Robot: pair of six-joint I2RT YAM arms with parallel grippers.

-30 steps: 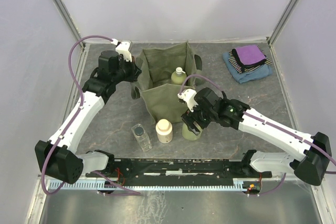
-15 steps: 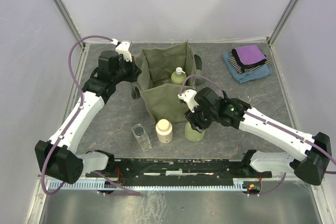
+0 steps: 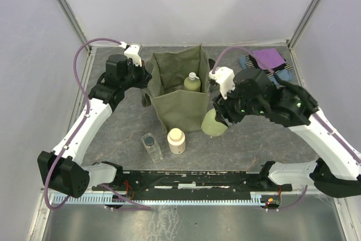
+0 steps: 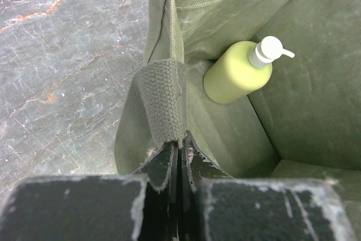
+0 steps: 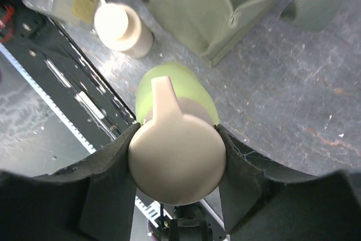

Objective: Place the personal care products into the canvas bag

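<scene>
The olive canvas bag (image 3: 181,109) stands open at the table's middle. My left gripper (image 3: 145,77) is shut on its left handle strap (image 4: 163,103), jaws pinched together (image 4: 181,143). The yellow-green pump bottle (image 3: 192,82) stands inside the bag, also in the left wrist view (image 4: 240,71). My right gripper (image 3: 223,109) is shut on the peach cap of the round green bottle (image 3: 213,123) and holds it off the table by the bag's front right corner; its jaws clamp the cap (image 5: 177,162). The cream jar (image 3: 176,140) and the clear square bottle (image 3: 151,146) stand in front of the bag.
Folded purple, striped and blue cloths (image 3: 265,65) lie at the back right. The black rail (image 3: 186,182) with the arm bases runs along the near edge. Grey walls enclose the table on three sides.
My right gripper closed on the round green bottle, lifted it off the table and carried it up and to the right. The left arm has not moved.
</scene>
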